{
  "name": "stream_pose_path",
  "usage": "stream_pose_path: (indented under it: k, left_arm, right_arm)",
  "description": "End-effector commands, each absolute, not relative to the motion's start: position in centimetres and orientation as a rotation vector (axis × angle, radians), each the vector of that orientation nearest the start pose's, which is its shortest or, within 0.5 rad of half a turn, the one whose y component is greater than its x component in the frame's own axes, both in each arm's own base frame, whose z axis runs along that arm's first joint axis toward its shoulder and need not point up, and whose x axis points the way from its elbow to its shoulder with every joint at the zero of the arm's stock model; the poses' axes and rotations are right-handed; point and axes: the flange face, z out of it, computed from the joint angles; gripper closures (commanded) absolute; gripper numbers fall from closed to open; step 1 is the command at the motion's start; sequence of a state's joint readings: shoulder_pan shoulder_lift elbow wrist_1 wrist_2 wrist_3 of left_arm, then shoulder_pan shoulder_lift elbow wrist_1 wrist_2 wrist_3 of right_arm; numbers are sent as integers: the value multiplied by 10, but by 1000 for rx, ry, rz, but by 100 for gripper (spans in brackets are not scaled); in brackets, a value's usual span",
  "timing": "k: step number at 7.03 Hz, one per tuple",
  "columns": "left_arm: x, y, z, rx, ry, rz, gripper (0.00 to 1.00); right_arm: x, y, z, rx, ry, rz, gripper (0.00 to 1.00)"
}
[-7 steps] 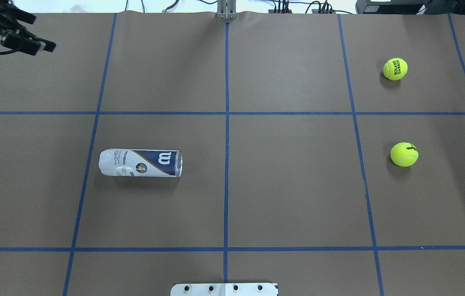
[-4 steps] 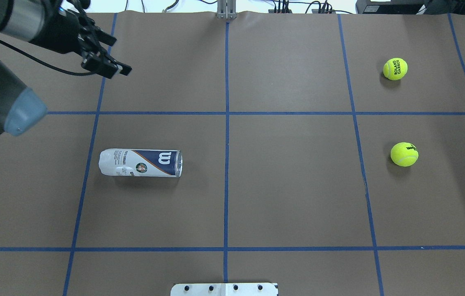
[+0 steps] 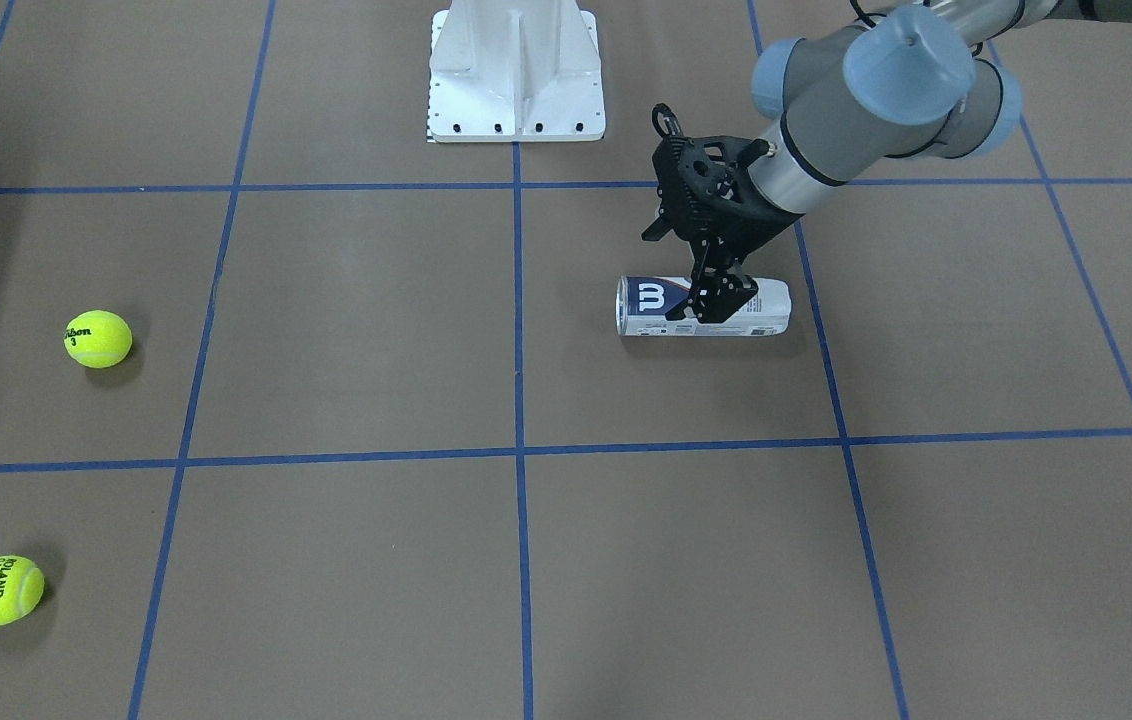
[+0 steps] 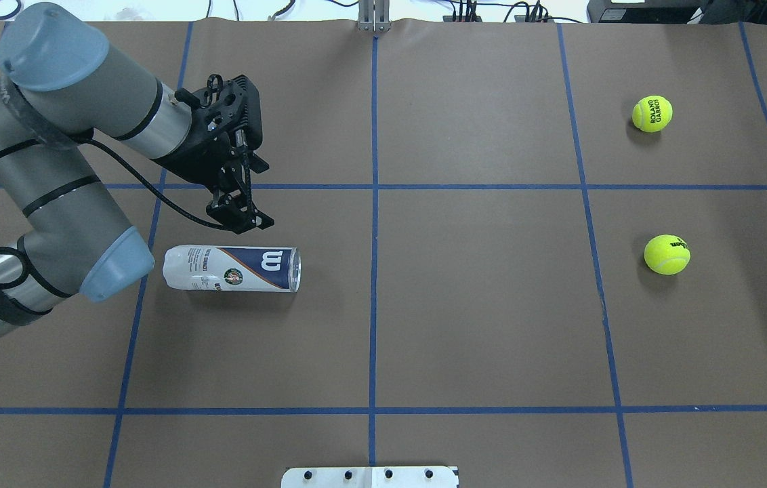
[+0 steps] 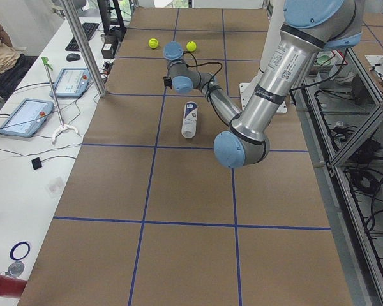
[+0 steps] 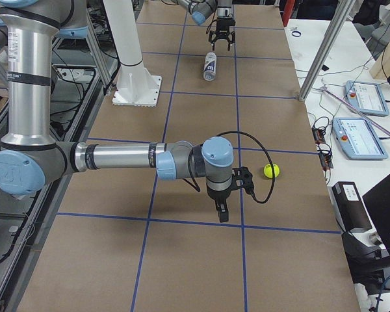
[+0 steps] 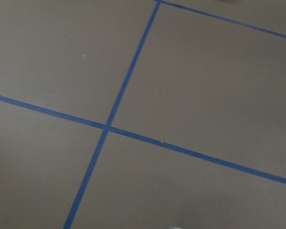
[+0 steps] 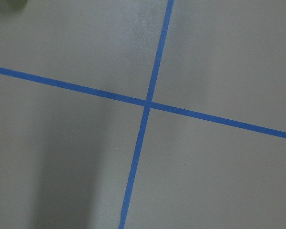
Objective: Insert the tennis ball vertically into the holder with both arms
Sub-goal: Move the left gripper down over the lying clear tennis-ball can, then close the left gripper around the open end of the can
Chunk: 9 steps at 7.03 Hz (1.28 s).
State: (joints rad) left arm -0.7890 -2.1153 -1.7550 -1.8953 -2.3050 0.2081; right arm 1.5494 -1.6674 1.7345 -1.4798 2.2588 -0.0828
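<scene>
The holder [image 4: 231,269] is a clear can with a white and navy "W" label. It lies on its side on the brown table, its silver rim facing the table's middle. It also shows in the front view [image 3: 666,307]. My left gripper [image 4: 242,218] points down, open and empty, well above the table, beyond the far side of the can; in the front view [image 3: 721,300] it overlaps the can. Two yellow tennis balls [image 4: 652,113] [image 4: 667,254] lie on the right half. My right gripper [image 6: 221,214] shows only in the right side view, near a ball [image 6: 271,170]; it is empty, but I cannot tell whether it is open.
A white pedestal base [image 3: 516,70] stands at the robot's edge of the table, at the middle. Blue tape lines [image 4: 374,203] divide the brown surface into squares. Both wrist views show mostly table and tape, with a ball's edge in the right one.
My left arm has swept in from the far left corner toward the can, and its gripper now points down beyond it. The can and both balls have not moved.
</scene>
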Motion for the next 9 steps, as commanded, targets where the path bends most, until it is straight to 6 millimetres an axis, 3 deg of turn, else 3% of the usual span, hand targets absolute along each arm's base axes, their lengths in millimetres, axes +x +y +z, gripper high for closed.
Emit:
stream_pose_path:
  k: [1,3,5,6,9]
  left_arm:
    - [412,-489,217,826,830,1385,1]
    - [460,-459,225,761,700,1421,1]
    - [491,-433,229,769,624,1455,1]
    - [502,-423,231,759,630,1474,1]
    - [511,-421,239,747,602,1479,1]
  right_arm:
    - [59,-461,621,169,-695,-154,0]
    - [59,-461,621,169,-697,-154,0]
    - [59,-460,621,167,-697,-153,0]
    - [59,-460,621,167,-697,-153,0]
    - [59,-460,621,167,-697,-153,0]
